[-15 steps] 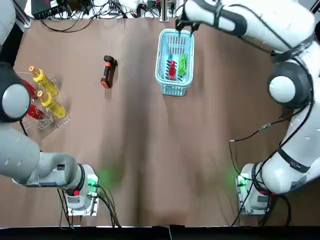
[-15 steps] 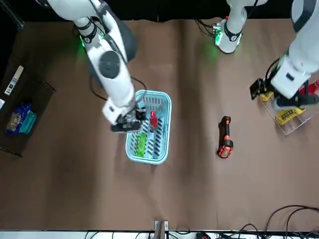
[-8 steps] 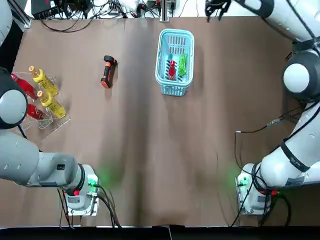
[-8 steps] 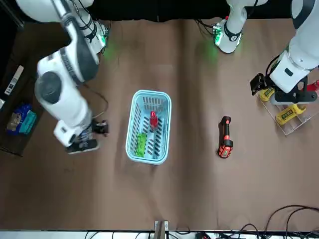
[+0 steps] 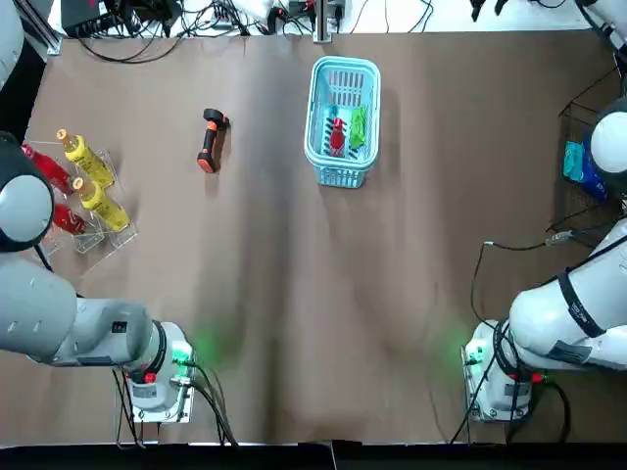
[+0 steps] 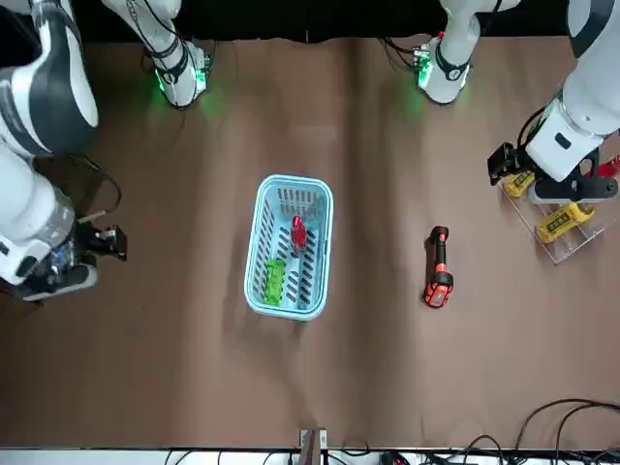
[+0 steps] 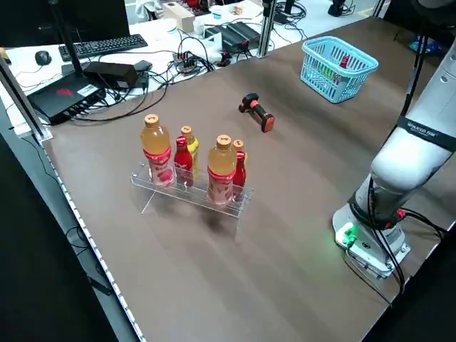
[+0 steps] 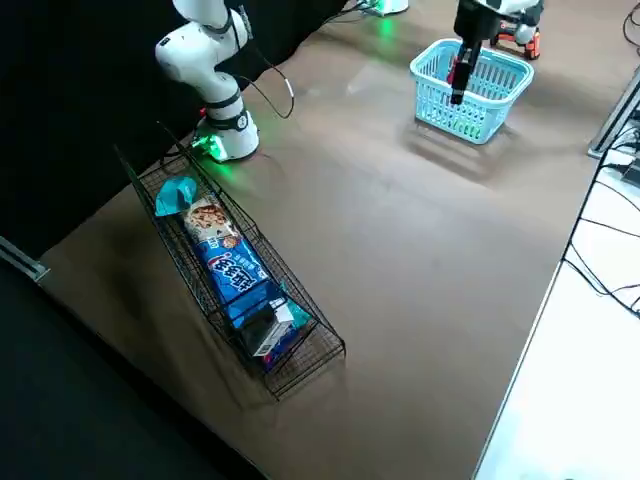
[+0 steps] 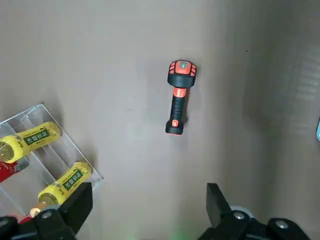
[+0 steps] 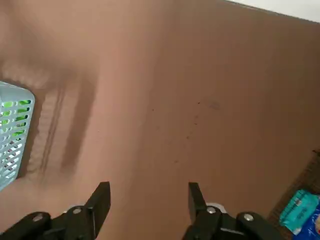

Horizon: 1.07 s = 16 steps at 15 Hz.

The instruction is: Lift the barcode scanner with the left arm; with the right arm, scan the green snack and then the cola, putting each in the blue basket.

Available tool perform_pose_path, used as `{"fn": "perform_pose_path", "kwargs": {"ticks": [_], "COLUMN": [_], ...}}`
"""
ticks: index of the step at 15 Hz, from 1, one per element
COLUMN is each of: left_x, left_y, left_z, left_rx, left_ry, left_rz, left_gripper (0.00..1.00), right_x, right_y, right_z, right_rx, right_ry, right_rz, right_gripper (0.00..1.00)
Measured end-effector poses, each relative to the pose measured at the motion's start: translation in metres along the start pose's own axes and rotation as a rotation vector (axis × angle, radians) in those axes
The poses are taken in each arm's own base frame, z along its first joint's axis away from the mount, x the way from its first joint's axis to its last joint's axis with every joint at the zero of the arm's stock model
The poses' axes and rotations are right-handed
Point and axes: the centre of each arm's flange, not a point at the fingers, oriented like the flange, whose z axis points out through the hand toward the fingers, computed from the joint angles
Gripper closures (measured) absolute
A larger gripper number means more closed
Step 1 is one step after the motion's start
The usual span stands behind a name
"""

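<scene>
At the near table edge: both arm bases, green lights on. Brown table [image 5: 294,313] bare in front of them.

Near-left: clear rack [image 5: 90,238] with yellow and red bottles, standing upright in the left side view.
- left gripper [image 9: 148,189] hangs raised over the table close to this rack, camera looking straight down.
- fingers [image 9: 82,197] spread wide, nothing between them.

Near-right, off to the robot's right side: wire basket [image 8: 200,290] with blue snack packs [image 8: 230,265] lying in it.

Mid-table, left of centre: barcode scanner [image 5: 210,140], black with orange ends, lying flat on its side.
- sits between the bottle rack and the blue basket, well apart from both.
- no gripper touching it; the left wrist view shows it clear of the fingers.

Farther, just right of centre: blue basket [image 5: 326,176] standing on the table.
- green snack [image 5: 359,125] inside.
- cola [image 5: 337,135], small and red, inside, just beside the snack.

Far-right: right gripper [image 10: 148,186] raised over bare table, between the blue basket and the wire basket.
- fingers [image 10: 102,196] parted, empty.
- only a corner of the blue basket shows in its wrist view.

Far edge: tangle of black cables [image 5: 147,29].
</scene>
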Motion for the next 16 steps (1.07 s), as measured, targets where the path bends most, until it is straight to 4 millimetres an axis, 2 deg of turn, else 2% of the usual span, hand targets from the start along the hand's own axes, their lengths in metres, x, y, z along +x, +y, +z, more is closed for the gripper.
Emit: {"fn": "perform_pose_path", "kwargs": {"ticks": [6, 9, 11, 13, 16], "left_x": [-0.004, -0.006, -0.006, -0.006, -0.006], "left_y": [0.008, 0.013, 0.014, 0.014, 0.014], "left_z": [0.001, 0.0, 0.0, 0.0, 0.0], "left_rx": [0.004, 0.005, 0.005, 0.005, 0.005], "left_ry": [-0.018, -0.022, -0.024, -0.024, -0.024], "left_rz": [0.015, 0.025, 0.026, 0.026, 0.026], "left_gripper": [0.0, 0.0, 0.0, 0.0, 0.0], "right_x": [-0.032, -0.038, -0.043, -0.055, -0.077], "right_y": [0.006, 0.0, 0.004, 0.01, 0.003], "right_z": [-0.044, -0.049, -0.057, -0.068, -0.078], "right_rx": [-0.03, -0.039, -0.001, 0.012, 0.013], "right_ry": [-0.03, -0.043, -0.036, -0.034, -0.026], "right_rz": [0.014, 0.017, 0.045, 0.063, 0.063], "right_gripper": [0.18, 0.18, 0.18, 0.18, 0.17]}}
